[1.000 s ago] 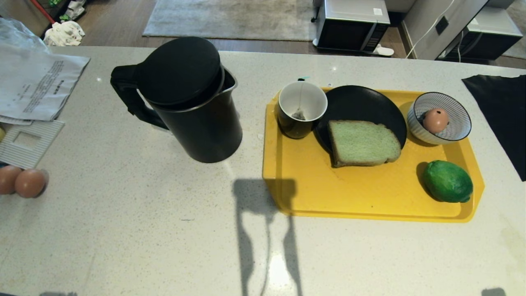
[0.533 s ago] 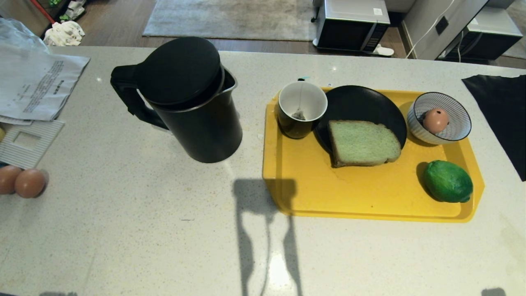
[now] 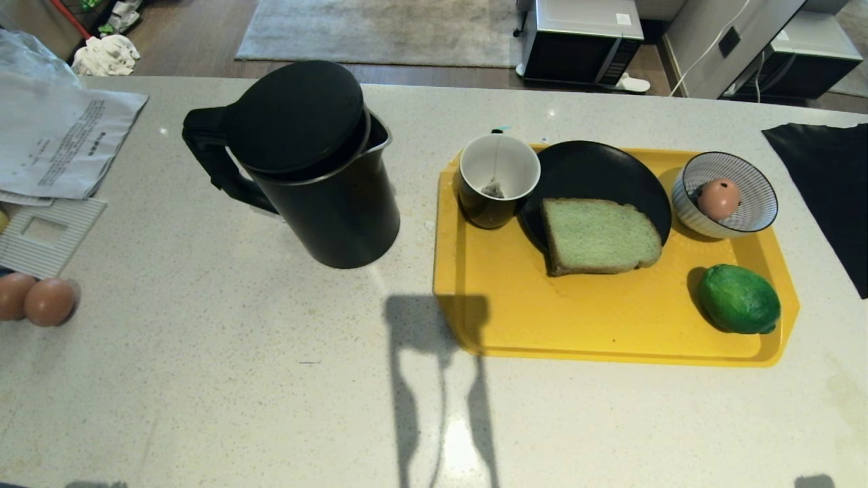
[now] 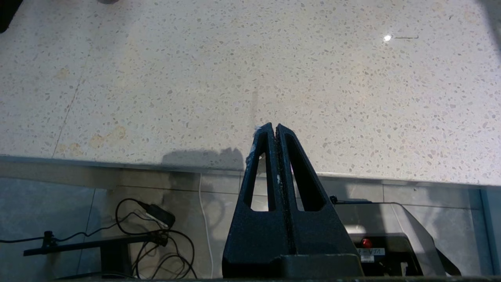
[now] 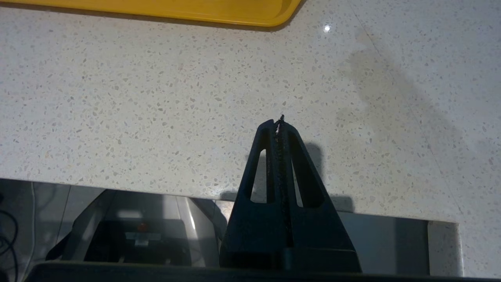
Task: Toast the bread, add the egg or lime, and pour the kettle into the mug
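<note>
The speckled countertop (image 3: 224, 379) fills most of the head view, its far edge meeting a wooden floor with a grey rug (image 3: 380, 30) and a microwave oven (image 3: 582, 39) standing on it. The wide near half of the counter lies bare apart from shadows. On the right sits the yellow tray (image 3: 597, 325), all of it in view, with open counter along its near rim. Left of it, apart from the tray, stands the kettle (image 3: 319, 183), upright, lid on, handle turned to the far left; it hides a strip of counter behind it. A dark sheet (image 3: 824, 183) is cut off by the right edge, and papers (image 3: 57, 139) by the left edge. On the tray's far side a black plate (image 3: 597, 173) carries the bread (image 3: 600, 236), whose near edge overhangs onto the tray. The mug (image 3: 498, 179) touches the plate's left side and holds a tea bag. The striped bowl (image 3: 729, 196) at the far right corner holds one egg (image 3: 719, 198). The lime (image 3: 739, 298) lies at the tray's near right corner. Two more eggs (image 3: 37, 298) sit at the left edge, one partly cut off. Neither arm shows in the head view. The left gripper (image 4: 275, 127) hangs over the counter's near edge, fingers pressed together, empty. The right gripper (image 5: 278, 122) likewise, fingers together, with the tray's near corner beyond it.
</note>
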